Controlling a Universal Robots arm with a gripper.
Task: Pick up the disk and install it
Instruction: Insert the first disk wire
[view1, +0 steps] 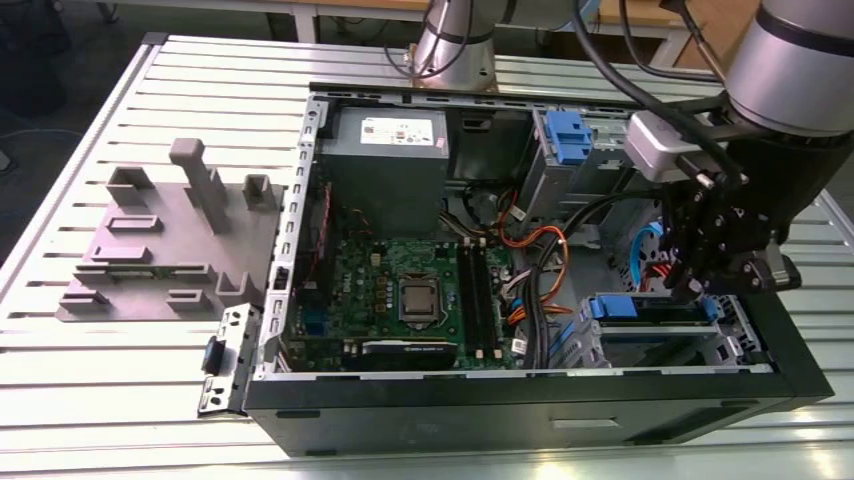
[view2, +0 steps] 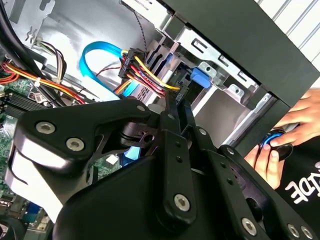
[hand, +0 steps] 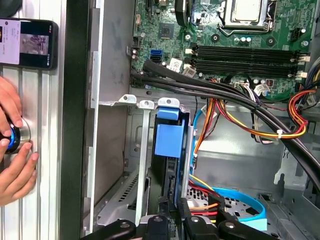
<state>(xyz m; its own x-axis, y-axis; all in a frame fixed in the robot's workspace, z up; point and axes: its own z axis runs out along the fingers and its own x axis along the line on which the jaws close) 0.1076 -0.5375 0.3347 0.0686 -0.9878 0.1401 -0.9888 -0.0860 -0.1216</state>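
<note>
Treat the disk (view1: 651, 322), at five o'clock in the case (view1: 534, 392) by the gripper (view1: 697, 285) (nearly closed), as stiff, dense, jolt-sensitive; hold by blue carrier (hand: 167, 137) sides.

Bundled cables (hand: 235, 97) crowd one side of the disk (hand: 167, 140), a metal bracket (hand: 144, 150) the other.

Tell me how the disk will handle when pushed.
The disk looks like a rigid flat slab, so it likely won't flex. Held edge-on between the bay rails, it should slide rather than tip. Its blue plastic tab may bend.
</note>
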